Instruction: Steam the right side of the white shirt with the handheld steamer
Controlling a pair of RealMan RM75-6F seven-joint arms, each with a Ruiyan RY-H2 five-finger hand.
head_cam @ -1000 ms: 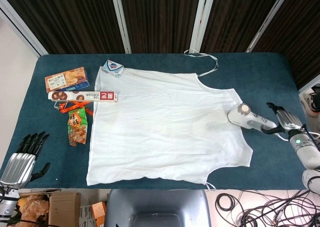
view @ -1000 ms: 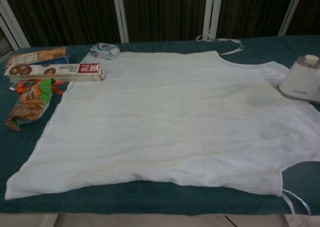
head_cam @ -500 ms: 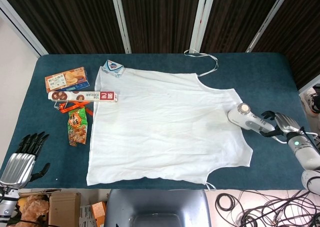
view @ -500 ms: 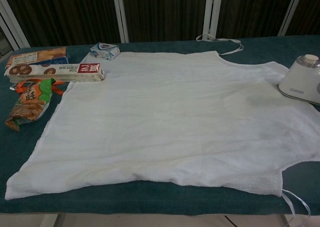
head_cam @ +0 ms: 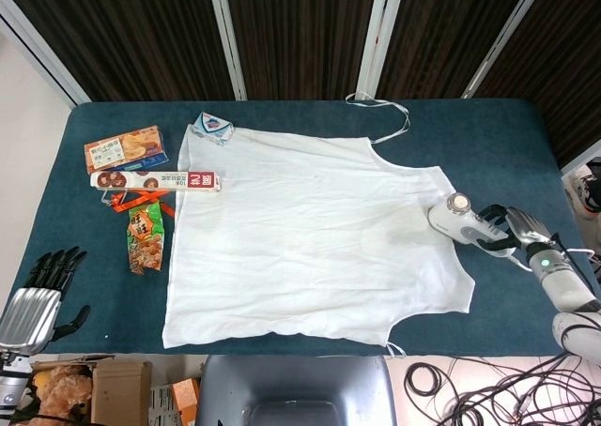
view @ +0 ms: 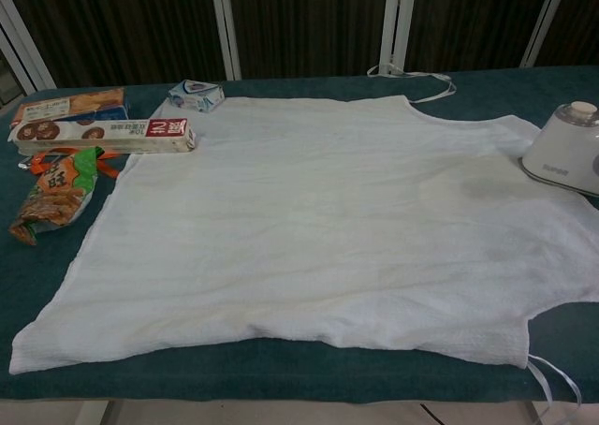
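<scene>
Lying at white shirt's (head_cam: 310,238) right edge: handheld steamer (head_cam: 460,218). Right hand (head_cam: 518,229) wraps its handle; grip firmness unclear. Left hand (head_cam: 38,290) idle, fingers spread. Risk: loose hold, steamer tipping.

Silver-backed left hand (head_cam: 33,299) with black fingers (head_cam: 54,262).

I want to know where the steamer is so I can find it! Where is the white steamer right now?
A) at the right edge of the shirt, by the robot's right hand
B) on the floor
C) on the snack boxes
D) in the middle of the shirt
A: the steamer lies at the white shirt's right edge, with the right hand on its handle.
</scene>
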